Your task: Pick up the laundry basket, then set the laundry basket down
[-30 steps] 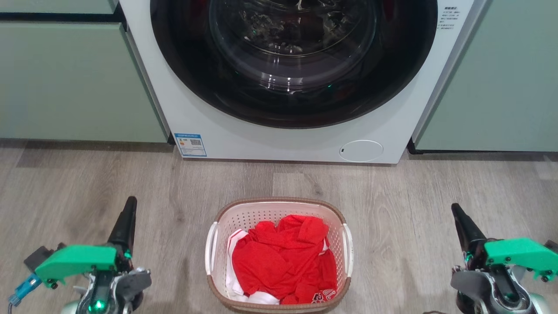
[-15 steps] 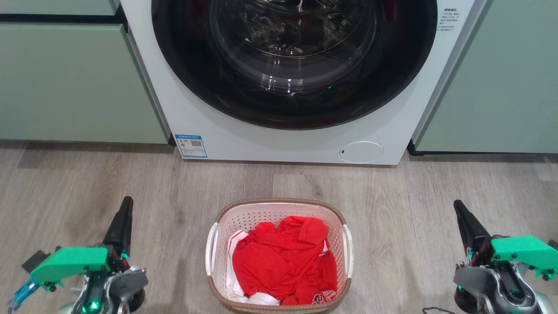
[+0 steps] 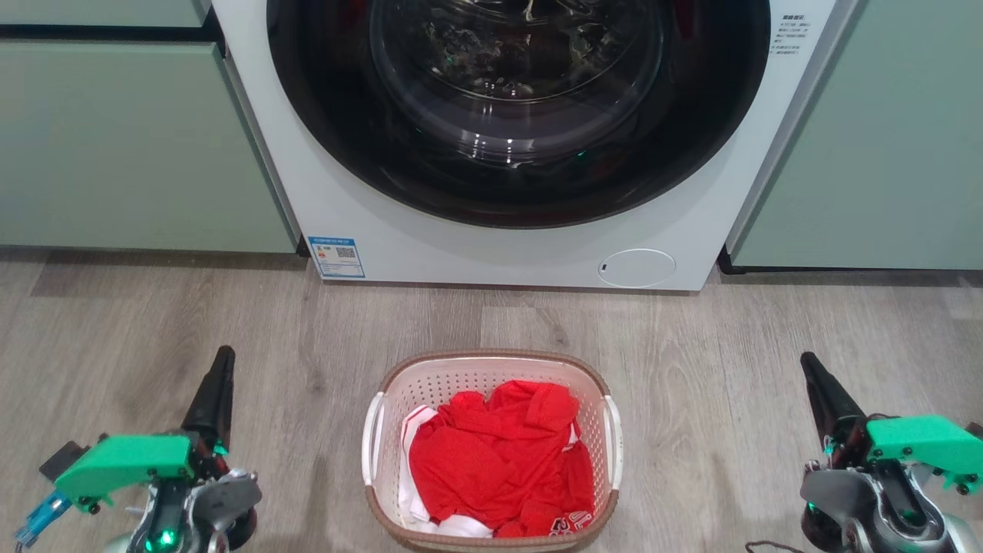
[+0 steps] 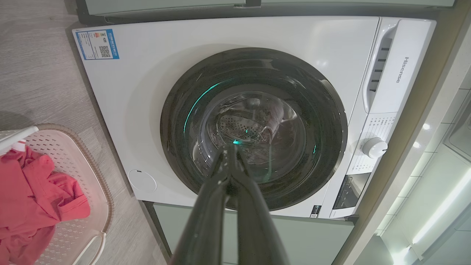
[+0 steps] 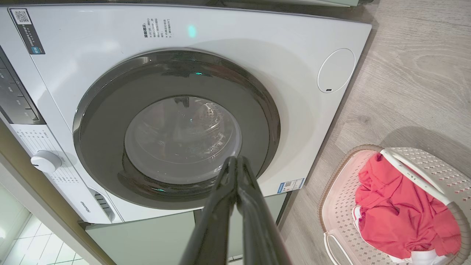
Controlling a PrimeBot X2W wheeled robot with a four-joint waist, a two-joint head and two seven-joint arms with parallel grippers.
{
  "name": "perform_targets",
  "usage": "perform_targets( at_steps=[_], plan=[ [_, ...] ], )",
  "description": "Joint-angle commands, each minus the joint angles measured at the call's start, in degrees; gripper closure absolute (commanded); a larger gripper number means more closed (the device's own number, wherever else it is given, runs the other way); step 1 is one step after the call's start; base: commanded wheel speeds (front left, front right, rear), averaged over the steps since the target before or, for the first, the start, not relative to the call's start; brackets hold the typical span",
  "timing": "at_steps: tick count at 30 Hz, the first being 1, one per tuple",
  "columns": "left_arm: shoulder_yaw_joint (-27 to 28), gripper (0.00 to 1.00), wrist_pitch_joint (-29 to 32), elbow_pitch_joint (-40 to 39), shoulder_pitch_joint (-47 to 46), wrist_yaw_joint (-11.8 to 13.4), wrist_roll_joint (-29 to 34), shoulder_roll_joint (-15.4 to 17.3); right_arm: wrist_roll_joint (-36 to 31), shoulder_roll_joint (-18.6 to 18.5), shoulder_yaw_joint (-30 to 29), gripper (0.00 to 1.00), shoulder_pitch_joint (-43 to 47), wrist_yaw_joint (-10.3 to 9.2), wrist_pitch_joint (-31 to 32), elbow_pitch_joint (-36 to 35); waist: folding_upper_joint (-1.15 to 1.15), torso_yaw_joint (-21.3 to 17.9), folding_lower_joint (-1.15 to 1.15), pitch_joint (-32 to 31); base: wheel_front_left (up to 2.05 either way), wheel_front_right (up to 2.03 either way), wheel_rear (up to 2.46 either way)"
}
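We see the basket (image 3: 461, 378) at lower centre, midway between left pincer (image 3: 223, 361) and right pincer (image 3: 808, 364), both closed and empty, a handle (image 3: 371, 438) facing each.

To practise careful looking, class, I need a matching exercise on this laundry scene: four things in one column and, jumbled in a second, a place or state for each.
Column one
1. laundry basket
2. red clothes
3. washing machine
4. left gripper

Column two
A. piled inside the basket
B. on the wooden floor, in front of the machine
C. fingers shut, holding nothing
D. white, between green cabinets

Pairs: 1-B, 2-A, 3-D, 4-C
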Motion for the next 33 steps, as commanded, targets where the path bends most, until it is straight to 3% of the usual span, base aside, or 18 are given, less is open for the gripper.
perform_targets(
  at_steps=[1, 33],
  plan=[
    [2.16, 1.00, 0.47, -1.70, -3.23, -0.38, 0.18, 0.38, -0.07, -0.34, 0.89, 1.00, -2.68, 0.33, 0.45, -1.82, 0.00, 0.00, 0.00, 0.00, 0.00, 0.00, 0.00],
    [2.76, 1.00, 0.95, -1.67, -3.28, -0.38, 0.68, -0.05, -0.53, 0.05, 0.33, 1.00, -2.73, 0.33, 0.89, -1.79, 0.00, 0.00, 0.00, 0.00, 0.00, 0.00, 0.00]
  ],
)
